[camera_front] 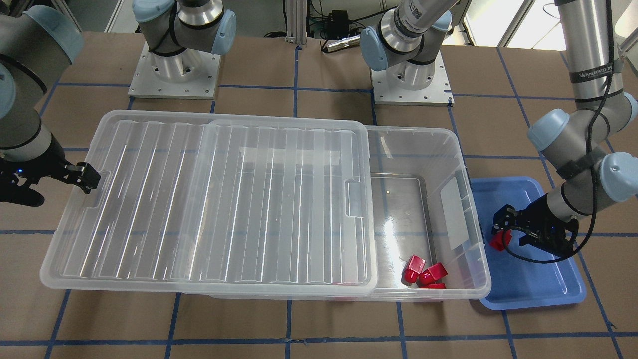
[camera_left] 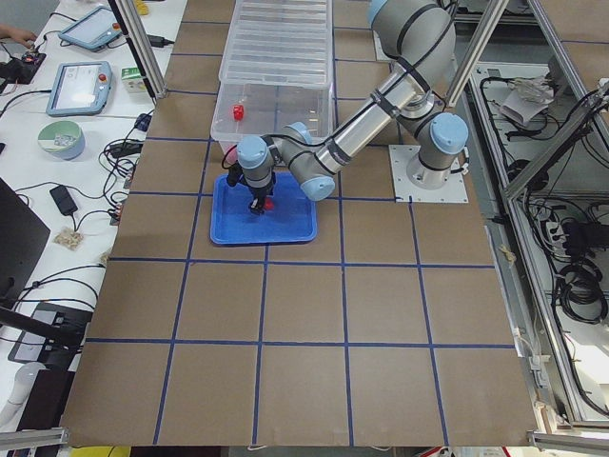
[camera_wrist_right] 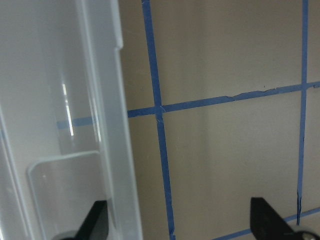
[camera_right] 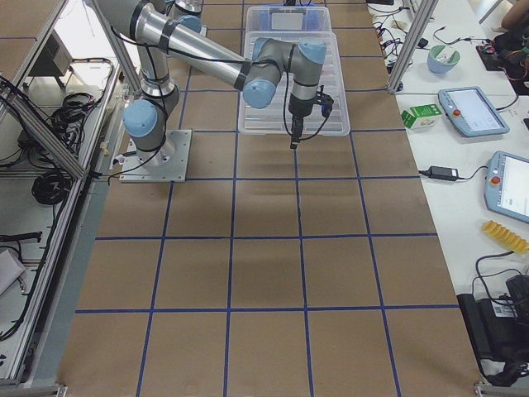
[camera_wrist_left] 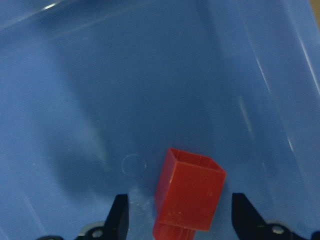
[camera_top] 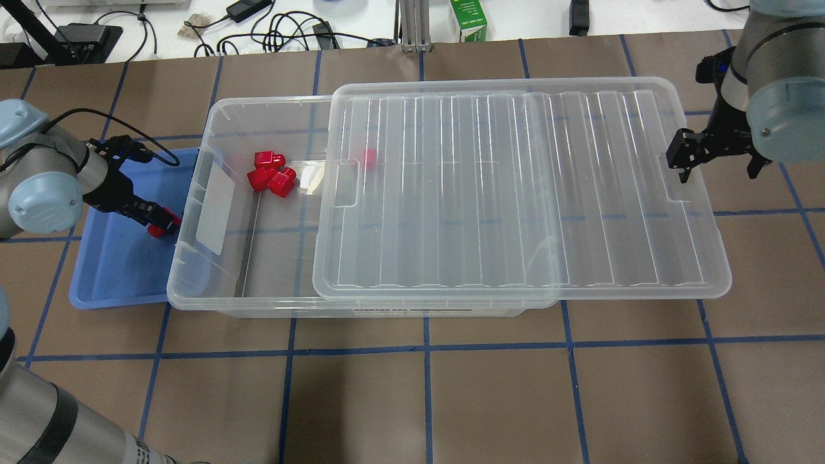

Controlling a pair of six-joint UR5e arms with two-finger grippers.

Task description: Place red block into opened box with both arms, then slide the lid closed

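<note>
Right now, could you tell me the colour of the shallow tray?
The tray is blue, clearest in the front-facing view.

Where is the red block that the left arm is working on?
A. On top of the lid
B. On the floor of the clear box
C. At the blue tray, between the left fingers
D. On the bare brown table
C: the left wrist view shows the red block between the fingers of the left gripper, with the blue tray beneath it, outside the box.
</note>
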